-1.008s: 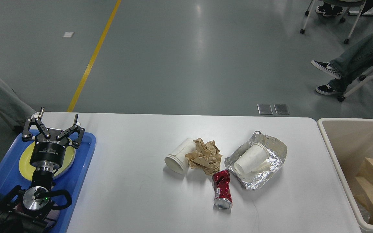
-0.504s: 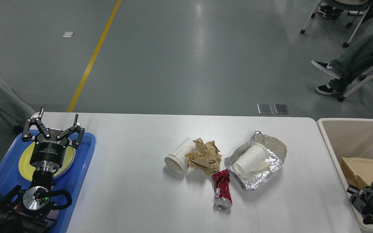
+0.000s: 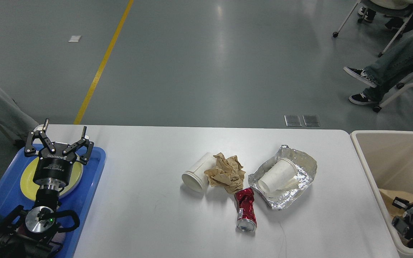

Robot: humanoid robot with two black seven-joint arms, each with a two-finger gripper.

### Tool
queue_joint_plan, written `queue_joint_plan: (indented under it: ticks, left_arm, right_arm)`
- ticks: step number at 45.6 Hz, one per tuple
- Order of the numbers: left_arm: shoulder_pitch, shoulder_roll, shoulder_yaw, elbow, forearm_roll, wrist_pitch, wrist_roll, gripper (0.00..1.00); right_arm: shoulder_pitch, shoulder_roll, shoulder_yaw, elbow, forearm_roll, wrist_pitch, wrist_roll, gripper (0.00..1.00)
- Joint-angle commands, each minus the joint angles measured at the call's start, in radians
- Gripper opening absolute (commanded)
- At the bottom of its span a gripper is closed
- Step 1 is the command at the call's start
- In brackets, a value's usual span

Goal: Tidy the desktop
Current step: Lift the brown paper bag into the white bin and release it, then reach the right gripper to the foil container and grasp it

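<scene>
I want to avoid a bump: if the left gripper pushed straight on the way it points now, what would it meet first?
Probably nothing: the left gripper, open above the yellow plate, points past the desktop's far edge toward bare floor. Depth is unclear.

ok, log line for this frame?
left gripper: open, over blue tray | right gripper: in beige bin, state unclear | desktop: cups, paper, can, foil remain

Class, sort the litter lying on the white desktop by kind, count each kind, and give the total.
Paper cups: 2, one on its side on the desktop bare, one lying in the foil
Crumpled brown paper: 1
Crushed red can: 1
Foil tray: 1
Total: 5
</scene>
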Motion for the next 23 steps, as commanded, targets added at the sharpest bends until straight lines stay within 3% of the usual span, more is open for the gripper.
queue_joint_plan:
  ticks: [1, 13, 23]
  left_arm:
    - [0.0, 0.0, 0.0, 0.0, 0.0, 0.0, 0.0, 0.96]
    - [0.0, 0.0, 0.0, 0.0, 0.0, 0.0, 0.0, 0.96]
    - [0.0, 0.0, 0.0, 0.0, 0.0, 0.0, 0.0, 0.96]
  right_arm:
    - [-0.005, -0.002, -0.003, 0.004, 0.0, -0.002, 0.0, 1.0]
    - [0.041, -0.045, 0.0, 0.068, 0.0, 0.024, -0.001, 1.0]
    - [0.355, -0.195, -0.112, 0.444, -0.031, 0.152, -0.041, 1.0]
